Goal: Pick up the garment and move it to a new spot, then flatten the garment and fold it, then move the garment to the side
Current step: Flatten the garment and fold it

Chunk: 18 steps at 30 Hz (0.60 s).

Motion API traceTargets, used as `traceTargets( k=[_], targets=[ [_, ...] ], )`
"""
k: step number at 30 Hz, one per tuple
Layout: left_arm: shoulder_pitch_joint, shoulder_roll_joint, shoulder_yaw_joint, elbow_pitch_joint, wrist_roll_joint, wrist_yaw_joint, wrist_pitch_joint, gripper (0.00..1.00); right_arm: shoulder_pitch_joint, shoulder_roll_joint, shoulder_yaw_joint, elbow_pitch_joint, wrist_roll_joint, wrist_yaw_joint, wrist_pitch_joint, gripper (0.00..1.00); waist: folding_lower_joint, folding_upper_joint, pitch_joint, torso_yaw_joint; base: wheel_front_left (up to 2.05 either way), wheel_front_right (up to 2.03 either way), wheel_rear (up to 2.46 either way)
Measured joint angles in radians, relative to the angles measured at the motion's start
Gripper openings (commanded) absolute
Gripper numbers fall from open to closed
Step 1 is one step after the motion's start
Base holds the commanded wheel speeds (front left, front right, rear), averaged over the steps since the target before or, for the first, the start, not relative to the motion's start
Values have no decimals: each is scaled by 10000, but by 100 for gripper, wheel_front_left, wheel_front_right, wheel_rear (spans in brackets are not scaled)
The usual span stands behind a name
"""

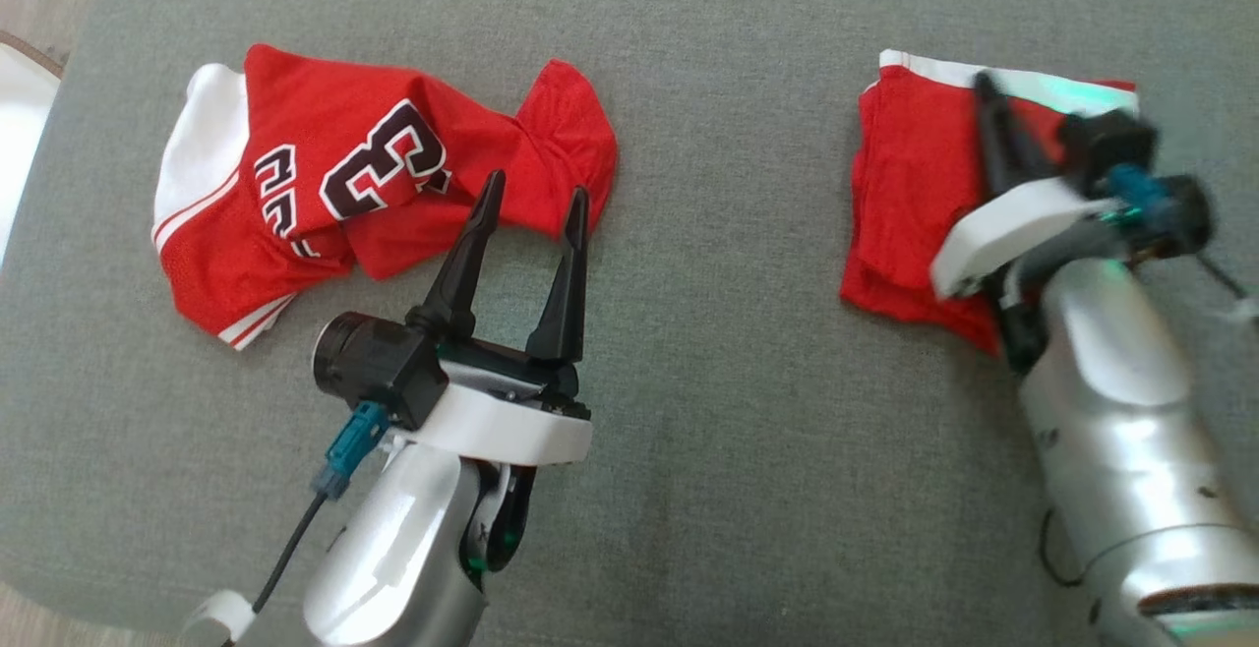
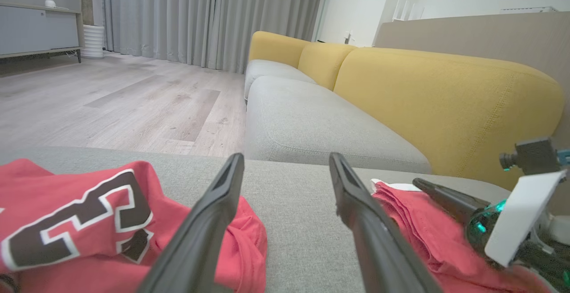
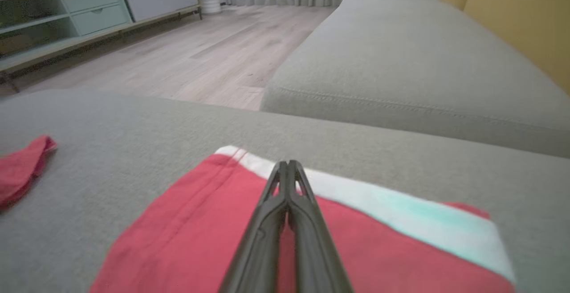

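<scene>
A grey upholstered seat point(image 1: 728, 352), seen from above, holds two red garments. At the robot's left lies a crumpled red jersey point(image 1: 374, 165) with white trim and a large dark number, bunched and creased. At the right, well apart from it, sits a folded red garment point(image 1: 905, 185), a neat rectangle with a white band along its far edge.

The left end effector point(image 1: 537, 187) hovers at the jersey's near edge, its two dark fingers spread apart and empty. The right end effector point(image 1: 986, 87) lies over the folded garment with its fingers pressed together; no cloth shows between them.

Both pieces look like thin, light fabric: soft, limp, and likely to slide or come unfolded if dragged. The jersey is probably best pinched at a hem or shoulder edge, the folded one through all its layers at a corner.
</scene>
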<state>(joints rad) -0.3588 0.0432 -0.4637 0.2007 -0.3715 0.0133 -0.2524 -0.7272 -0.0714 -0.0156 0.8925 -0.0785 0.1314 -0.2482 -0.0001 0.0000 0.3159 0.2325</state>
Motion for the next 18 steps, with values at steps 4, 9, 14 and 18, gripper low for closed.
traceTargets(
  k=[4,9,14,18],
  targets=[
    [0,0,-21,4,0,29,0,100,187,17,1471,717,815,0,2,0,0,0,-72,-17,0,0,0],
    [0,0,-15,84,0,46,0,100,173,-8,2522,1124,1549,0,-12,0,0,0,-158,-94,0,0,0],
    [7,0,155,100,35,44,0,100,208,21,2566,1030,1866,0,-21,0,1,0,-373,-355,0,0,0],
    [106,-2,433,98,184,40,0,100,399,27,1802,-422,1732,0,-23,0,0,0,-616,-688,0,0,0]
  ],
)
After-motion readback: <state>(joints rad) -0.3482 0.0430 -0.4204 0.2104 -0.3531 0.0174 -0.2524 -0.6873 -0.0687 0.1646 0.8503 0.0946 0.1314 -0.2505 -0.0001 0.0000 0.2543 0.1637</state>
